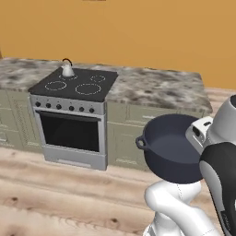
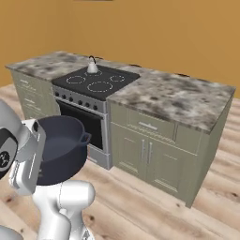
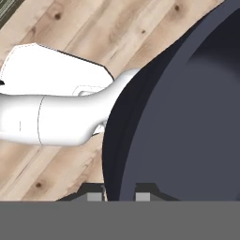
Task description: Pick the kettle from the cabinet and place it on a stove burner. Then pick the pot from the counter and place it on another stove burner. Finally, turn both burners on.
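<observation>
While carried tilted above the floor, pot (image 1: 173, 147) is gripped by its rim in gripper (image 3: 119, 196), jaws narrow; judged rigid, heavy, wall-held, liable to swing.

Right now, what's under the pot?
The pot hangs in the air in the gripper, shut on its rim. In the hand view, wooden floor lies beneath it. The pot's dark wall covers whatever is directly below.

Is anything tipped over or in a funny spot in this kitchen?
Yes. The pot is held roughly upright in the air above the floor, clamped by its rim in the gripper. The kettle stands upright on a back burner.
</observation>
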{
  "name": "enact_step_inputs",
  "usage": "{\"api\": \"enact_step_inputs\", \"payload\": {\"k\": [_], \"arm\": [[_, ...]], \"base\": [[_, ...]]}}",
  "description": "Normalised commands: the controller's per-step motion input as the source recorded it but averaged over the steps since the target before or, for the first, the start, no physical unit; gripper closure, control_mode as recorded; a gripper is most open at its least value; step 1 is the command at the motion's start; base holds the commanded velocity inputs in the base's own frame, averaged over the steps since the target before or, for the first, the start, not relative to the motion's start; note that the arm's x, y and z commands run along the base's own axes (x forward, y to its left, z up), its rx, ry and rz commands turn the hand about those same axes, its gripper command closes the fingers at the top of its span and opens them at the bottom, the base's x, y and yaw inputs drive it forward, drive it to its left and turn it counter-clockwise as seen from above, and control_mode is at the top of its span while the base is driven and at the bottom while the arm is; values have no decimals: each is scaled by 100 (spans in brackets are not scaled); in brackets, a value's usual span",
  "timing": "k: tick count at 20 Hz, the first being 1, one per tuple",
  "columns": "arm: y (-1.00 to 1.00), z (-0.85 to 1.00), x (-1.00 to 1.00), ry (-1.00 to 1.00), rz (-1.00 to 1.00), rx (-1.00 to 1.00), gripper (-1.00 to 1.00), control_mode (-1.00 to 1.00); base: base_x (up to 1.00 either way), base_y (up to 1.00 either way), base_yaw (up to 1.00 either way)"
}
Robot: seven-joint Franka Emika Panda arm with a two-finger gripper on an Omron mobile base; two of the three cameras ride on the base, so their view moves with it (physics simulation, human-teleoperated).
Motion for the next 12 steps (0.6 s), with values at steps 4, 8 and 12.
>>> {"api": "enact_step_inputs", "payload": {"k": [4, 8, 12], "arm": [[0, 0, 0, 0, 0, 0, 100, 100], [0, 0, 0, 0, 0, 0, 100, 100], [0, 0, 0, 0, 0, 0, 100, 100]], "base": [[38, 39, -27], [40, 40, -27], [42, 41, -24]]}}
